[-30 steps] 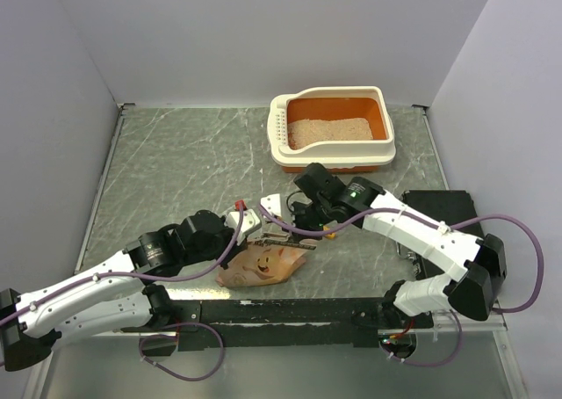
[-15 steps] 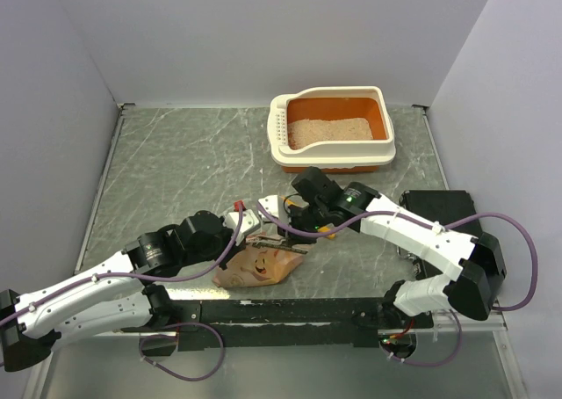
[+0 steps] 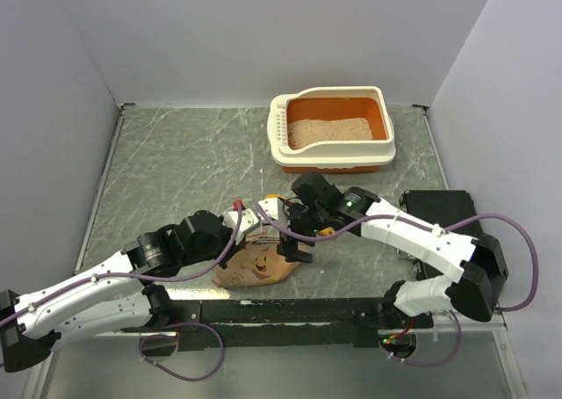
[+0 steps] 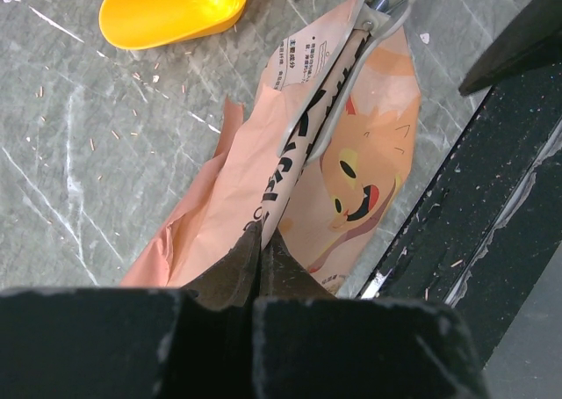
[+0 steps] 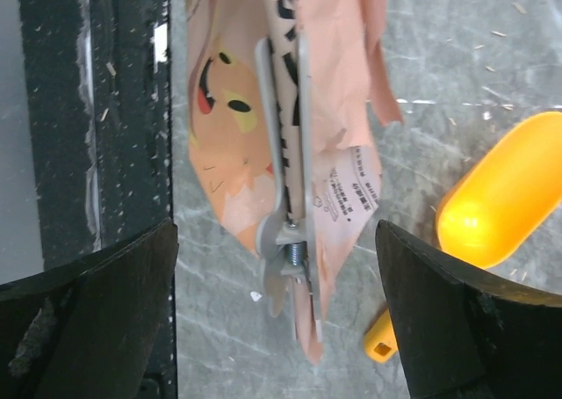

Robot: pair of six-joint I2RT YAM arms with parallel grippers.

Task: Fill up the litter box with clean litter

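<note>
So the right pincer (image 5: 274,232) just popped wide open, released right over the metal clip (image 5: 281,153) on the paper bag (image 4: 369,153), while the left pincer (image 4: 261,258) stays clenched on the bag's folded edge. Bag's still clipped; the litter box (image 3: 334,156) sits well beyond both, only partly filled.

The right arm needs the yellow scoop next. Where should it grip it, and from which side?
Probably the narrow handle, from straight above, closing across its width: the scoop lies flat on the table, and its bowl looks too wide and rounded.
</note>
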